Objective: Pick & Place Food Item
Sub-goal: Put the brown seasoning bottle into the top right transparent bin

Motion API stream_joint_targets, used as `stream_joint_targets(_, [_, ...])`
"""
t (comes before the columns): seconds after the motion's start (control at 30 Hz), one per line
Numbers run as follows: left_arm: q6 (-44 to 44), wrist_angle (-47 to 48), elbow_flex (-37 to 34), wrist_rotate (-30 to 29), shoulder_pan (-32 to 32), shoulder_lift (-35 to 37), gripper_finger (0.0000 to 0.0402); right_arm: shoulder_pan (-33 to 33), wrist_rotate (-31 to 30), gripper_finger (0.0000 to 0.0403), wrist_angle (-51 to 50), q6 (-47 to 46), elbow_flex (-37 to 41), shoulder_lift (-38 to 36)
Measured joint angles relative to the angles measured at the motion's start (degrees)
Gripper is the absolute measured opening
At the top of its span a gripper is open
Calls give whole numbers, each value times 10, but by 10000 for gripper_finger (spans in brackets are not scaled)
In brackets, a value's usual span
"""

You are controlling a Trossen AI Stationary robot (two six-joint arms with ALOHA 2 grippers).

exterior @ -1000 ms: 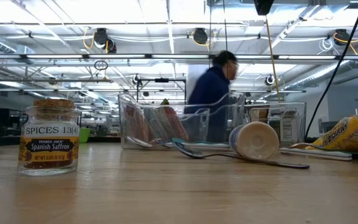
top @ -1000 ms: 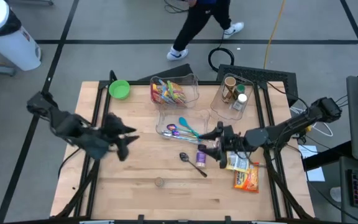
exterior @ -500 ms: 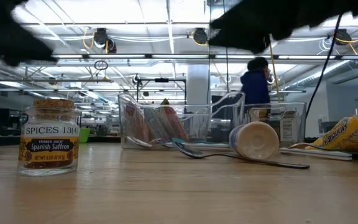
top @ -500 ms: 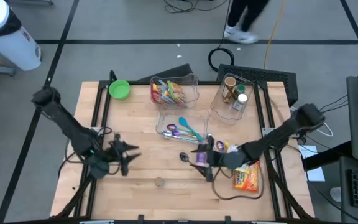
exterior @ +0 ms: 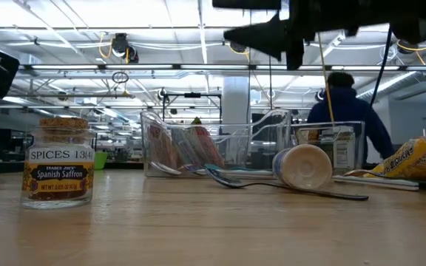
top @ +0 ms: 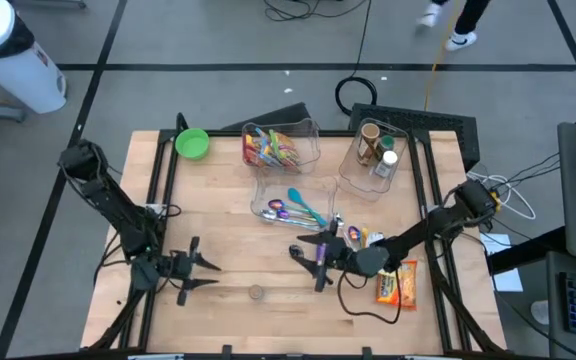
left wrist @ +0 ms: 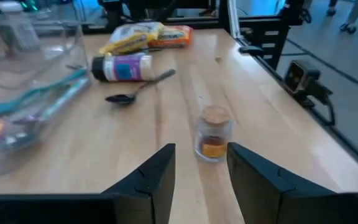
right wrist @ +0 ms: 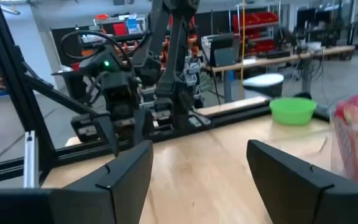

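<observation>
Both arms have been swinging down toward the table's near side; the left gripper (top: 196, 277) is now lining up on the saffron jar (top: 256, 293), fingers parted narrowly, holding nothing. The right gripper (top: 318, 267) is hanging wide and empty over the spoon (top: 298, 252). Nothing is blocking the jar; the toppled bottle (left wrist: 122, 67) lies well apart

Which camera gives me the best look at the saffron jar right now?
The low view: the saffron jar stands upright, close up, label readable. The left wrist view shows it blurred, ahead of the open left gripper. The high view shows only a small disc. The right wrist view misses it.
</observation>
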State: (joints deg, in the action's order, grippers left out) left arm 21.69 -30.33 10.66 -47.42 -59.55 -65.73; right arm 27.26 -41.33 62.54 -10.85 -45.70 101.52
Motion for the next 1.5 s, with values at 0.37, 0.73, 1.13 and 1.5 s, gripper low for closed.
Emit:
stream_joint_targets(0.37, [-2,-5,0,57,91,-4,177,-7,-6,254,-20,50,-33,-7])
stream_joint_targets(0.73, [24,3,0,203,180,-11,318,-6,-6,254,-26,40,-33,-7])
stream_joint_targets(1.13, [28,-77,0,130,146,-126,347,-5,-4,254,-29,43,-33,-7])
stream_joint_targets(1.5, [54,-251,15,133,144,-297,347,-5,24,254,-48,68,-33,-7])
